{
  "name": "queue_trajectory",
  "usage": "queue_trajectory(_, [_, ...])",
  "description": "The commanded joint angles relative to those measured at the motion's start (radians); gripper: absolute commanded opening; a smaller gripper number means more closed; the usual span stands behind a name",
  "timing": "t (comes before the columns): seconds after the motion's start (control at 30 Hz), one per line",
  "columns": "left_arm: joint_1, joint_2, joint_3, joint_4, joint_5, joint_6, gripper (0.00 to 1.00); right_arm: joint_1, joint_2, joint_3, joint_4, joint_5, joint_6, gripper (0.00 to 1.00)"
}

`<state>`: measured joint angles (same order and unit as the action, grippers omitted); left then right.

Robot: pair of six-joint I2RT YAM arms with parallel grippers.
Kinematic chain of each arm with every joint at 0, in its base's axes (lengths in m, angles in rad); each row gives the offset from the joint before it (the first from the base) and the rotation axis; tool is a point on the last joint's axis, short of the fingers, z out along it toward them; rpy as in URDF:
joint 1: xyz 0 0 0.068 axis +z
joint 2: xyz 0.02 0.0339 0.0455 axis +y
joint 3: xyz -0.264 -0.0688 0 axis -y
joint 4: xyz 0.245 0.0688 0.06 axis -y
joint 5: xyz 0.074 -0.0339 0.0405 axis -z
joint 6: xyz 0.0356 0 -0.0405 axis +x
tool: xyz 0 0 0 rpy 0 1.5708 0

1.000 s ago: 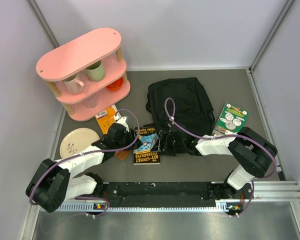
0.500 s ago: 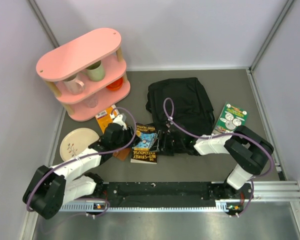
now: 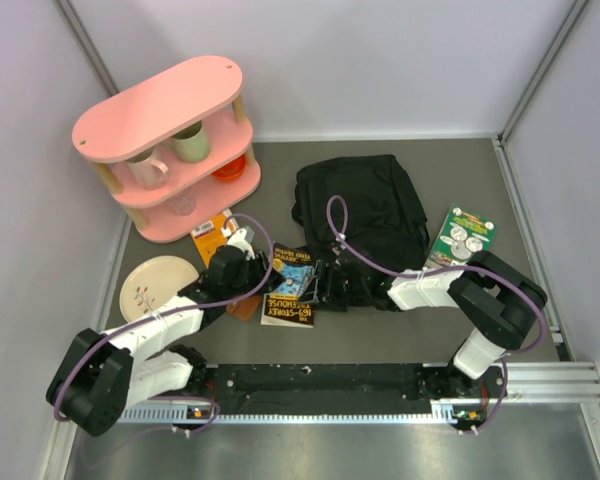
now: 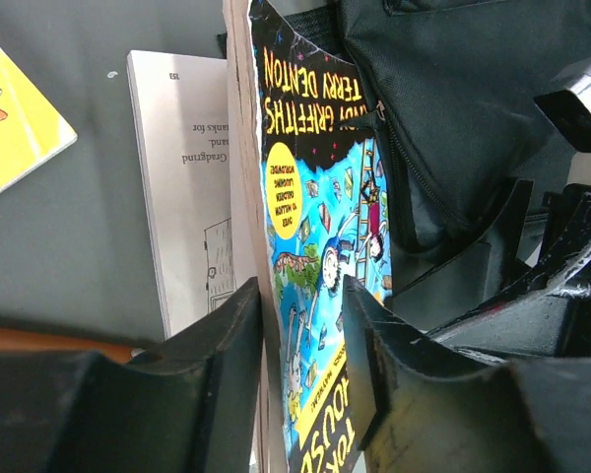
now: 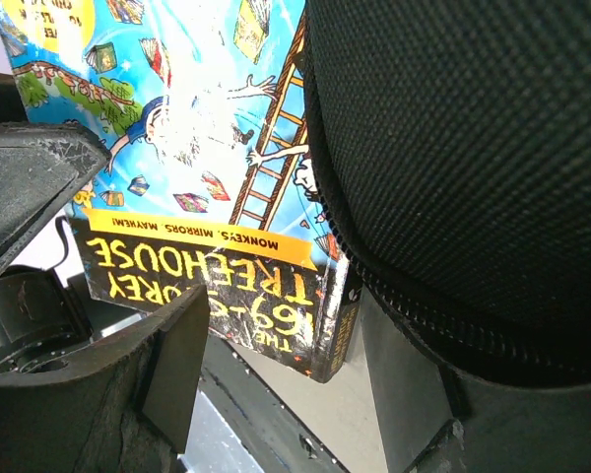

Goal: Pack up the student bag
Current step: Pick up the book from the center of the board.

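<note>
The student bag (image 3: 365, 205) lies flat and black at the table's middle back. A paperback with a blue and black cover (image 3: 292, 290) rests at its near-left corner. My left gripper (image 3: 248, 268) is shut on that book's left edge. In the left wrist view, both fingers (image 4: 227, 345) press the cover and pages (image 4: 315, 197), with the bag (image 4: 473, 89) to the right. My right gripper (image 3: 325, 283) is at the bag's near-left corner, jaws apart. In the right wrist view, the book's corner (image 5: 325, 325) sits loosely inside my right gripper (image 5: 286, 330). The bag's zipped fabric (image 5: 473, 148) drapes over the right finger.
A pink two-tier shelf (image 3: 170, 140) with mugs stands at the back left. A cream plate (image 3: 158, 283) and an orange booklet (image 3: 215, 237) lie left of my left arm. A green book (image 3: 462, 238) lies right of the bag. A white printed page (image 4: 187, 197) of the paperback shows under its lifted cover.
My left gripper has closed on the paperback's edge. The book's near end has swung left and the book now lies askew. The right gripper has barely moved.
</note>
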<state>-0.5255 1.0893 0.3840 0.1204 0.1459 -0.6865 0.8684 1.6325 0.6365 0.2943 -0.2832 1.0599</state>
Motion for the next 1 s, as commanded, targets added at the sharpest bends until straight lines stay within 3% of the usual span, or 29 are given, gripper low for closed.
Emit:
queue_trajectory(0.0, [-0.014,0.000,-0.013,0.074,0.069,-0.019,0.37,0.011,0.040,0.019,0.017,0.024,-0.006,0.63])
queue_trajectory(0.1, [-0.014,0.000,-0.014,0.073,0.066,-0.019,0.30,0.011,0.041,0.017,0.017,0.022,-0.005,0.63])
queue_trajectory(0.2, [-0.014,0.010,-0.013,0.065,0.064,-0.018,0.39,0.011,0.040,0.017,0.017,0.021,-0.006,0.62])
queue_trajectory(0.23, [-0.014,0.012,-0.010,0.062,0.060,-0.016,0.35,0.012,0.041,0.015,0.016,0.022,-0.006,0.62])
queue_trajectory(0.33, [-0.014,0.012,-0.007,0.045,0.040,-0.016,0.01,0.012,0.040,0.017,0.016,0.021,-0.008,0.63])
queue_trajectory(0.43, [-0.013,-0.005,0.000,0.019,0.020,-0.007,0.00,0.012,0.021,0.011,0.038,0.003,-0.001,0.66])
queue_trajectory(0.63, [-0.013,-0.153,0.010,-0.030,-0.005,0.033,0.00,0.011,-0.190,-0.051,0.141,-0.068,-0.054,0.76])
queue_trajectory(0.77, [-0.013,-0.276,0.053,-0.102,-0.026,0.073,0.00,0.011,-0.345,0.006,-0.062,-0.024,-0.158,0.79])
queue_trajectory(0.97, [-0.013,-0.410,0.116,-0.137,-0.003,0.102,0.00,-0.057,-0.523,-0.024,-0.159,0.090,-0.173,0.81])
